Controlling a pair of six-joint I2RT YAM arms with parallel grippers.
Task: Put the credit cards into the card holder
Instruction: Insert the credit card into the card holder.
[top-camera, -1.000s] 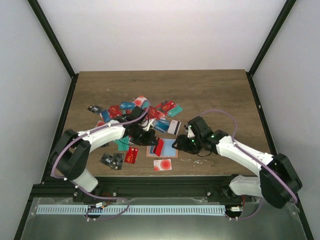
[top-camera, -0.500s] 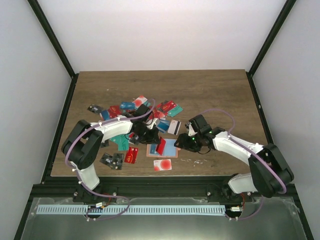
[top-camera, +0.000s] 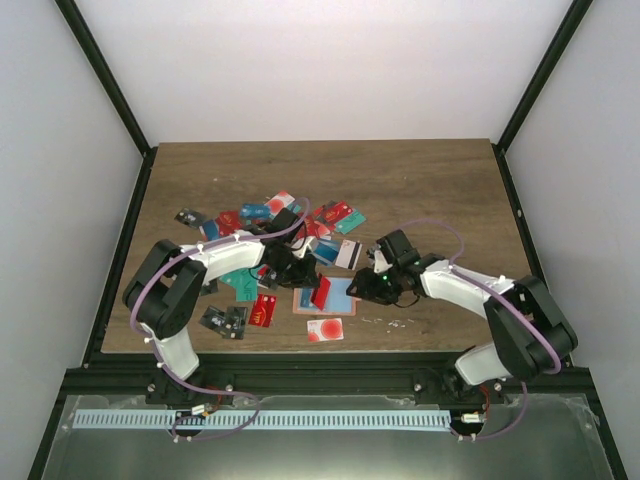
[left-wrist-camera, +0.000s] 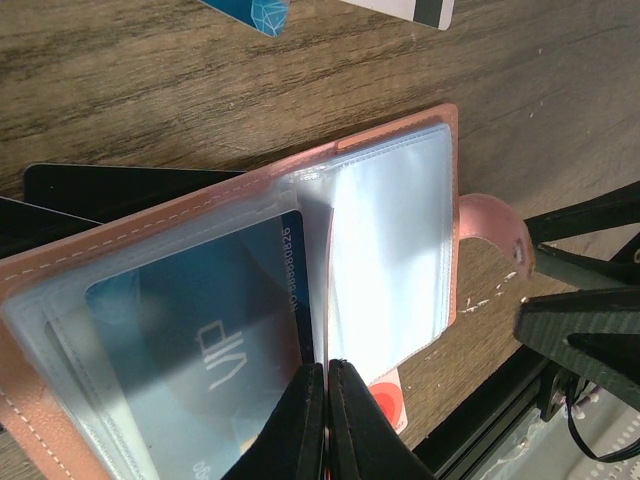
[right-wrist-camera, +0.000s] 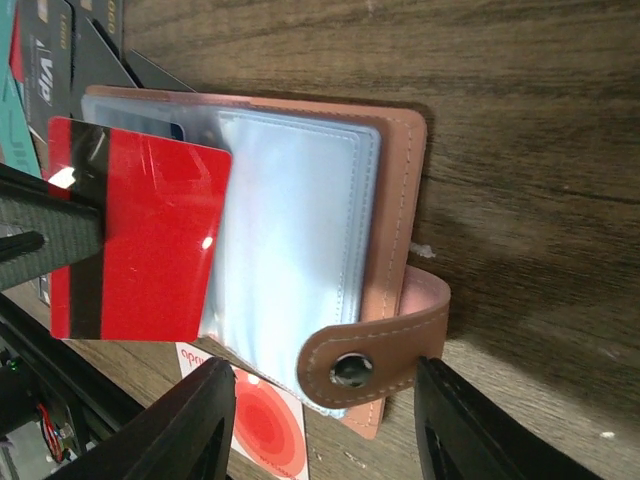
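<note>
The tan card holder lies open near the table's front, its clear sleeves showing. It also shows in the left wrist view and the right wrist view. A blue VIP card sits in its left sleeve. My left gripper is shut on a red card with a black stripe, held on edge over the holder's middle. My right gripper is open at the holder's right edge, straddling its snap strap without gripping it. More credit cards lie heaped behind.
A white card with a red dot lies just in front of the holder. A red card and black cards lie at the front left. Black frame posts stand at the table's sides.
My left arm has swung its elbow in and shifted slightly, still holding the red card over the holder. My right gripper has edged a little closer to the holder's strap.
</note>
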